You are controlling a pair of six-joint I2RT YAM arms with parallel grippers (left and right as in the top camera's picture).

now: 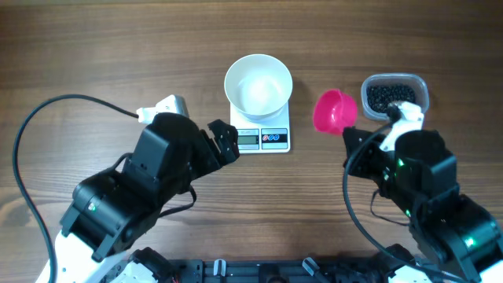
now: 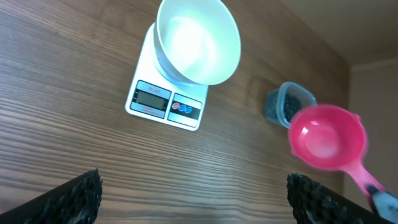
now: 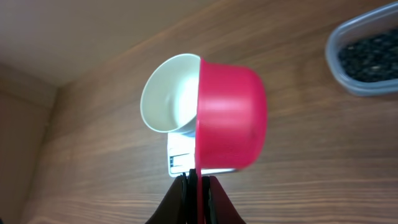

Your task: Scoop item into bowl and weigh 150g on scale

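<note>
The wooden desk (image 1: pixel 94 47) fills the overhead view, with both black arms reaching in from 6 o'clock. The left claw (image 2: pixel 193 180) stands wide with nothing between its fingers (image 2: pixel 74 196), hovering just off the 8 o'clock corner of the scale (image 1: pixel 263 137) without touching it. The right claw (image 3: pixel 198 190) is clamped narrow on the thin handle of the pink scoop (image 1: pixel 334 111), holding the cup above the desk with the handle running back toward 5 o'clock.

The scale sits near the desk's centre, its display and three round buttons along the 6 o'clock edge (the digits are too small to read). The bowl (image 1: pixel 258 85) rests on the scale's platform and overhangs it toward 12 o'clock, its inside plain white.

At 3 o'clock from the bowl and well apart from it stands a clear plastic tub (image 1: pixel 424 93). The scoop hangs between the two, nearer the tub. The black beans (image 1: pixel 391 94) lie heaped inside the tub.
</note>
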